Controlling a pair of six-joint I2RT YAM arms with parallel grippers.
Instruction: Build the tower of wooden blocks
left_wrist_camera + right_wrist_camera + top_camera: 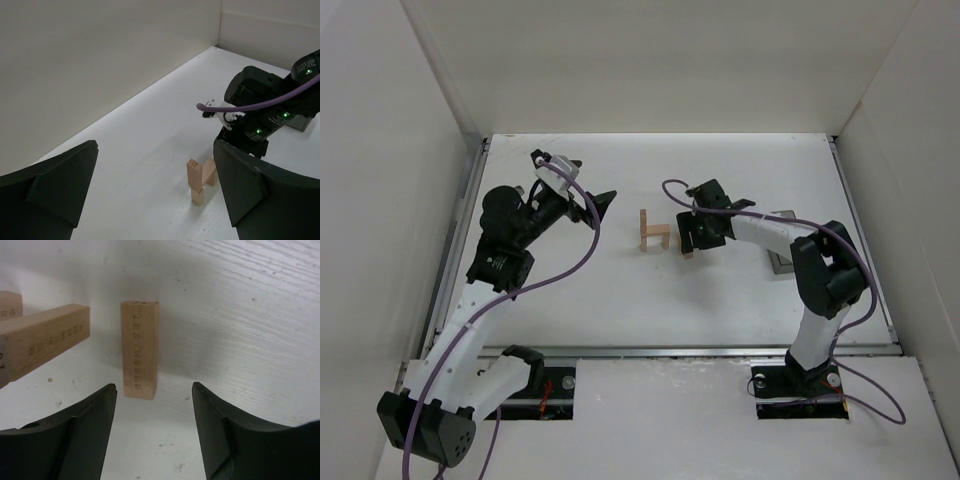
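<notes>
The wood block tower (654,232) stands mid-table as a small H of light tan planks: two uprights joined by a cross plank. In the left wrist view the tower (199,176) shows between my fingers, well ahead. My left gripper (601,205) is open and empty, left of the tower. My right gripper (692,243) is open and empty, just right of it. In the right wrist view a single plank (140,350) lies flat just beyond my open right gripper (154,395), not touched. The cross plank (42,337) lies to its left.
A small grey bin (781,260) sits right of the tower, partly hidden by my right arm; it also shows in the left wrist view (304,123). White walls enclose the table on the left, back and right. My right arm (270,107) stands right of the tower.
</notes>
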